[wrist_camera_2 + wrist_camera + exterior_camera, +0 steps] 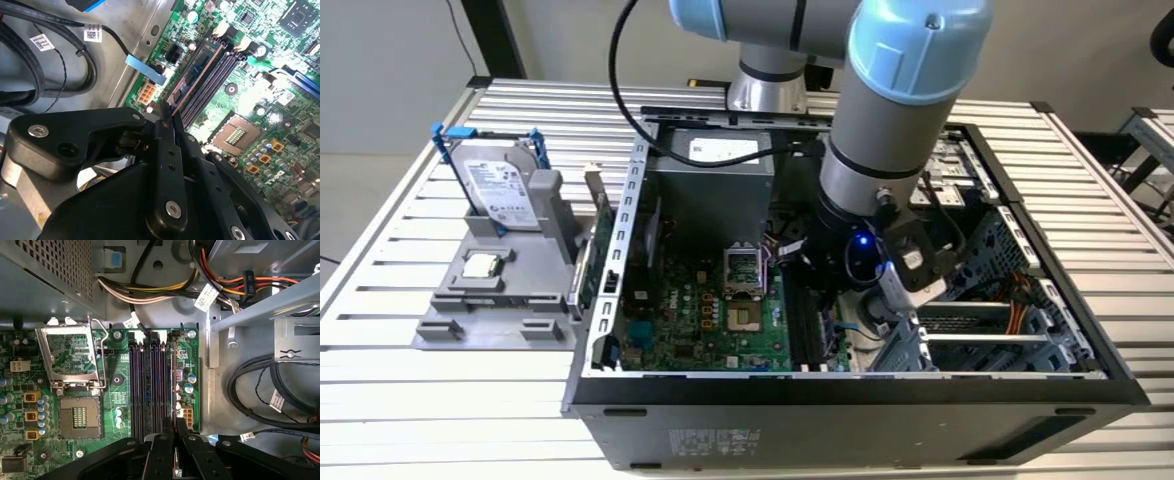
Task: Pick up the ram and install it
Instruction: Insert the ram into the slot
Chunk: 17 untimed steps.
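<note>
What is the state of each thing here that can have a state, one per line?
ram: held on edge at the memory slots; seated or not, cannot tell
gripper: shut on the ram
CPU socket: empty, cover open
computer case: side open
hard drive: upright in the grey stand
CPU chip: flat on that stand

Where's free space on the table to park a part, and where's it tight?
Bare table slats lie between the grey fixture and the table's near edge, at the exterior view's left, with more behind the hard drive. It is crowded inside the case, where the gripper holds the ram at the memory slots, beside cable bundles.
</note>
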### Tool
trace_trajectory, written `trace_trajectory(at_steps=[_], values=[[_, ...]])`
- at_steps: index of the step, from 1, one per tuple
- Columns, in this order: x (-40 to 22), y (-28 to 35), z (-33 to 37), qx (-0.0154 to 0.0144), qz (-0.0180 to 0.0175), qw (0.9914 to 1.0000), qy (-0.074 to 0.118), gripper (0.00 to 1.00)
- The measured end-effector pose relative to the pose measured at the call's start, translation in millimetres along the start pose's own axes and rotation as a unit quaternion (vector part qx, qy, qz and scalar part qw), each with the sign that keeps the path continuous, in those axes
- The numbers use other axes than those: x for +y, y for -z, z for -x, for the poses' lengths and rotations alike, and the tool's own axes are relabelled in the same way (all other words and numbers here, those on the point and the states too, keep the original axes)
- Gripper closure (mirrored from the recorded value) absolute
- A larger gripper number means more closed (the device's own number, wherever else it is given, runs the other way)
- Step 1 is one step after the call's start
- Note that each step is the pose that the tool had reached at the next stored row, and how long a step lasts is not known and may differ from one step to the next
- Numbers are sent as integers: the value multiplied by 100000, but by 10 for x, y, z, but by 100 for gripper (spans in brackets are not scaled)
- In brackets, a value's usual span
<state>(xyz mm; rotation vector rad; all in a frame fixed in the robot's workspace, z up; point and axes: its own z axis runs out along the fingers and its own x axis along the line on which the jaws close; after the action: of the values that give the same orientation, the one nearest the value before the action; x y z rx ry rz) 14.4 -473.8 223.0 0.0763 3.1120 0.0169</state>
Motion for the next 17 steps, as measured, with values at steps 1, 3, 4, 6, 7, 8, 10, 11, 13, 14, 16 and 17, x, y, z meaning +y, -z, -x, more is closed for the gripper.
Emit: trace_trajectory(at_steps=[1, 3, 4, 6, 7, 8, 10, 11, 13, 14, 16, 17], values=[[0, -5, -1, 2, -6, 100000, -52, 100], [0, -12, -2, 1, -6, 100000, -177, 100], [0, -21, -4, -2, -2, 100000, -275, 100], [-1, -38, -5, -4, -17, 99999, -504, 100], [-1, -47, -5, -6, -21, 99998, -607, 100], [-1, -50, -5, -6, -29, 99997, -712, 100], [-1, -52, -6, -5, -41, 99996, -879, 100], [-1, -53, -6, -7, -36, 99996, -940, 100], [-1, -54, -6, -11, -29, 99995, -974, 100], [-1, -54, -6, -12, -28, 99995, -984, 100], [-1, -54, -6, -12, -30, 99995, -1010, 100], [-1, -54, -6, -10, -30, 99995, -1013, 100]])
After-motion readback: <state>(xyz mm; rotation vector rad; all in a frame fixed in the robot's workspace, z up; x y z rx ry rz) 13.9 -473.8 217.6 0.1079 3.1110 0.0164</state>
